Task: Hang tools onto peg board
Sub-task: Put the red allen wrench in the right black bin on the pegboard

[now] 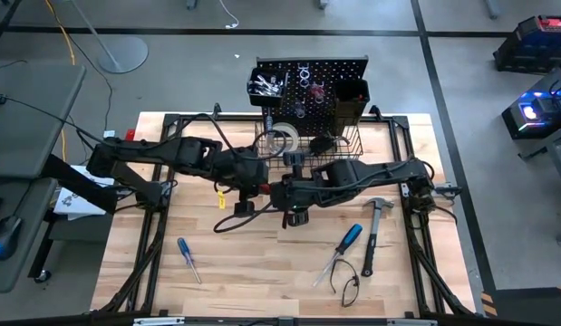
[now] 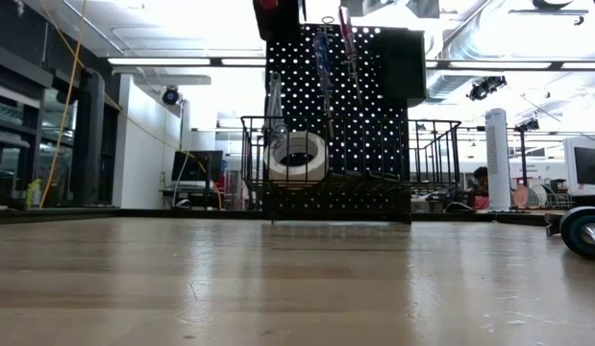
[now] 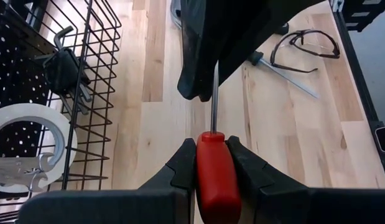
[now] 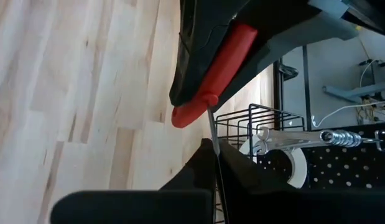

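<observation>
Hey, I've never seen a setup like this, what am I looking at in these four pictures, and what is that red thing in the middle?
This is a robot with two dark arms at a wooden table. One picture looks straight down on it, one looks level across the tabletop, and two come from cameras on the wrists. The red thing is a red-handled screwdriver. The left pincer is shut on its handle, and the right pincer is shut on its thin metal shaft, so both arms hold it above mid-table. Behind stands a black peg board with a wire basket holding a white tape roll. On the table lie a blue-handled screwdriver, a hammer and safety glasses.
</observation>
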`<state>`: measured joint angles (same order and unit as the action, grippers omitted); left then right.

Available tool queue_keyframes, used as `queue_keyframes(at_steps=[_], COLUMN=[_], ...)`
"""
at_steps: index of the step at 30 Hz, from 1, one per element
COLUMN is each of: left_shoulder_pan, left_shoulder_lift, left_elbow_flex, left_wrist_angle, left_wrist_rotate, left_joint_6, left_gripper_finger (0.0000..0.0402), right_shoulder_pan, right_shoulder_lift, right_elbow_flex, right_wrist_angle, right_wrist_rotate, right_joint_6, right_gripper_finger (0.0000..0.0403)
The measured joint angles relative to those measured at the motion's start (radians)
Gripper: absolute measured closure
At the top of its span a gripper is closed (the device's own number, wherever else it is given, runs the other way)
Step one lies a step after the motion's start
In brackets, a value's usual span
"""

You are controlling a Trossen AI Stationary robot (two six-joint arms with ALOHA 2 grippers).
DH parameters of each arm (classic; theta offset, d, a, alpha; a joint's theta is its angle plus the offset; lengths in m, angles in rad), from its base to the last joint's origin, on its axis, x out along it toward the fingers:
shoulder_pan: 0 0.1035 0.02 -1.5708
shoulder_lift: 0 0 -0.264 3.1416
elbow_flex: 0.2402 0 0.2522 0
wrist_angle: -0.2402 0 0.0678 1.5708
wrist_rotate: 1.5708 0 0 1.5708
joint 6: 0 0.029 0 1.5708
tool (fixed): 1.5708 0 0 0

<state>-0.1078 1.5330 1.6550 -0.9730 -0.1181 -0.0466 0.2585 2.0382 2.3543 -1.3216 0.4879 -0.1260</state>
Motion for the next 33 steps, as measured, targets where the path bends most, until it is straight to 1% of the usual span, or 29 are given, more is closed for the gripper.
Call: queue_keyframes(at_steps=[5,8,10,16,19,21,23,28,29,30,33], left_shoulder_pan=[0.0,0.001,0.001,0.002,0.002,0.002,0.002,0.002,0.002,0.002,0.002], left_shoulder_lift=[0.0,0.0,0.0,0.0,0.0,0.0,0.0,0.0,0.0,0.0,0.0], left_elbow_flex=[0.0,0.0,0.0,0.0,0.0,0.0,0.0,0.0,0.0,0.0,0.0], left_wrist_angle=[-0.002,-0.006,-0.007,-0.005,-0.003,-0.002,-0.002,-0.002,-0.004,-0.005,-0.007], left_wrist_rotate=[0.0,-0.005,-0.008,-0.015,-0.014,-0.014,-0.014,-0.014,-0.014,-0.011,-0.013], left_joint_6=[0.0,0.0,-0.001,-0.004,-0.004,-0.004,-0.004,-0.002,0.002,0.005,0.003], left_gripper_finger=[0.0355,0.0355,0.0355,0.0355,0.0355,0.0355,0.0355,0.0355,0.0355,0.0355,0.0355], right_shoulder_pan=[0.003,0.003,0.003,0.003,-0.002,-0.006,-0.011,-0.028,-0.031,-0.034,-0.042], right_shoulder_lift=[0.0,-0.001,-0.001,-0.001,-0.001,-0.001,-0.001,0.0,0.001,0.001,0.001], right_elbow_flex=[0.0,0.0,0.0,0.0,0.0,0.0,0.0,0.0,0.0,0.0,0.0], right_wrist_angle=[0.002,0.017,0.039,0.053,0.053,0.052,0.052,0.054,0.054,0.056,0.063], right_wrist_rotate=[-0.002,-0.003,-0.002,-0.017,-0.018,-0.016,-0.011,-0.009,-0.015,-0.018,-0.029], right_joint_6=[0.016,0.017,0.021,0.038,0.05,0.066,0.07,0.073,0.073,0.073,0.082], right_gripper_finger=[0.0397,0.0384,0.0366,0.029,0.0272,0.0275,0.0294,0.0379,0.039,0.0395,0.0389])
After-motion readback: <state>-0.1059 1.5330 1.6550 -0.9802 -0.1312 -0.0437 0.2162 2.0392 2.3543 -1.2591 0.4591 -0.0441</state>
